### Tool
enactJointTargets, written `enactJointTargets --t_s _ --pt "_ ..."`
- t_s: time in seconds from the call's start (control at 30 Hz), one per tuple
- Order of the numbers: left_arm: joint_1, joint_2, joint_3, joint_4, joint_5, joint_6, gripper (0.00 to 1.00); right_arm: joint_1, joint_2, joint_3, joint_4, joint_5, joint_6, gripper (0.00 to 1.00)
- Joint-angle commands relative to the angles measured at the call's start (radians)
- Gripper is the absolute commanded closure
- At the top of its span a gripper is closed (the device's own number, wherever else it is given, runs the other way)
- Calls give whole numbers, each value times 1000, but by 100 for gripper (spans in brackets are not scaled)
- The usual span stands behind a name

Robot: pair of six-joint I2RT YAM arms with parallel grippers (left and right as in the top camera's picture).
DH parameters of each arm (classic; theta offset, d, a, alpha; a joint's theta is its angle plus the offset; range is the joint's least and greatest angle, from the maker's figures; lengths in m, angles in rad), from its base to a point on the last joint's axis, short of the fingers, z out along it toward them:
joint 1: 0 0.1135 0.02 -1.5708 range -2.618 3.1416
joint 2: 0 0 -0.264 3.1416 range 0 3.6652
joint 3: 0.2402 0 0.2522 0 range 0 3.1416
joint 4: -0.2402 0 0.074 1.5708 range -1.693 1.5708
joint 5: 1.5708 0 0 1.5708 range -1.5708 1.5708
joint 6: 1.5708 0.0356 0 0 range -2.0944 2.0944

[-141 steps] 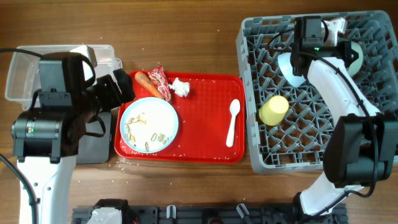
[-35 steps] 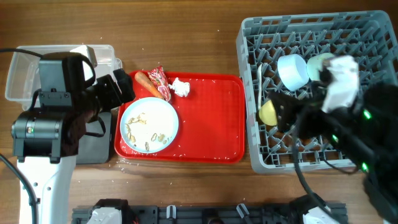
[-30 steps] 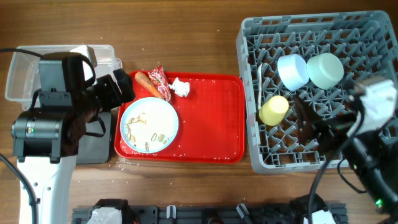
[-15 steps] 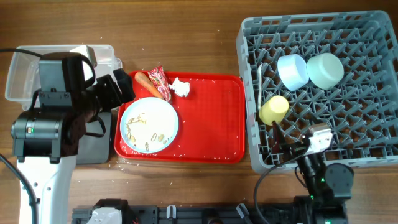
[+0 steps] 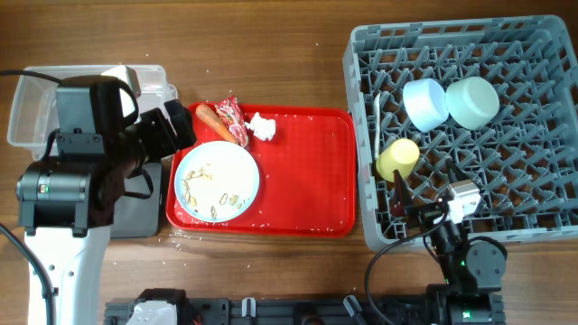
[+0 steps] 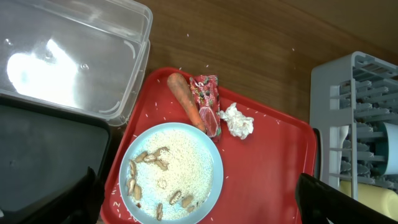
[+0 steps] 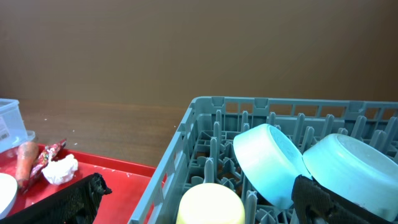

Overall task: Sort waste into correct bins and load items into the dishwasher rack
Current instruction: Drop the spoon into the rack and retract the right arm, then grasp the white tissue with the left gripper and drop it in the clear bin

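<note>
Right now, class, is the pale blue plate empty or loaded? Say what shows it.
Loaded: the pale blue plate carries whitish rice and brown peanut-like pieces, clearest in the left wrist view.

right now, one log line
left gripper open | right gripper open | rack: blue bowl, green bowl, yellow cup, spoon | red tray: plate, carrot, wrapper, tissue

The table [image 5: 271,54] is matt brown wood with fine grain. The clear tub [image 6: 62,56] is glossy, see-through plastic catching glare; the red serving tray [image 5: 307,171] is finely textured plastic. The dishwasher rack [image 5: 359,162] is dull grey plastic. The snack wrapper [image 6: 208,106] is shiny and crinkled, the tissue [image 6: 238,121] soft crumpled paper.
</note>
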State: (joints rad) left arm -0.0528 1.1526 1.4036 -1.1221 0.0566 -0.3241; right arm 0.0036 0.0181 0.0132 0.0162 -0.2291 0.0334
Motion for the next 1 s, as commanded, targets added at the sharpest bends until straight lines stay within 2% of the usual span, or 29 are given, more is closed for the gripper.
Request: enactJointTargets --t_s 0.0,0.1,0.2,0.23,0.33,0.37,0.47,0.53,0.6,0.83,0.9,0.93,0.97 --pt "5 -4 12 3 -6 2 0 -5 -11 -8 6 -20 19 0" --pt "5 -4 12 8 3 -8 0 -5 -11 -8 6 -20 19 0" --pt "5 -4 12 93 158 -174 0 -5 -11 -8 6 -20 19 0" --pt "1 3 6 170 180 -201 0 -5 -11 -8 6 -20 19 0" --pt "-101 118 3 299 180 -176 0 -5 -11 -8 6 -20 19 0" --pt "-170 200 3 306 152 -148 1 -5 -11 -8 6 -20 19 0" --pt "-317 415 3 290 -53 -122 29 -5 -11 -8 6 -20 19 0" --pt "-364 518 3 310 -95 -122 28 -5 -11 -8 6 -20 19 0" --pt "-411 658 3 348 -140 -134 30 -5 -11 -8 6 -20 19 0" --pt "-416 892 3 413 -212 -132 27 -5 -11 -8 6 -20 19 0" --pt "-416 905 3 418 -211 -132 39 -5 -11 -8 6 -20 19 0" --pt "-416 880 51 394 -168 -132 86 -5 -11 -8 6 -20 19 0" --pt "-410 827 136 333 -113 -132 96 -5 -11 -8 6 -20 19 0"
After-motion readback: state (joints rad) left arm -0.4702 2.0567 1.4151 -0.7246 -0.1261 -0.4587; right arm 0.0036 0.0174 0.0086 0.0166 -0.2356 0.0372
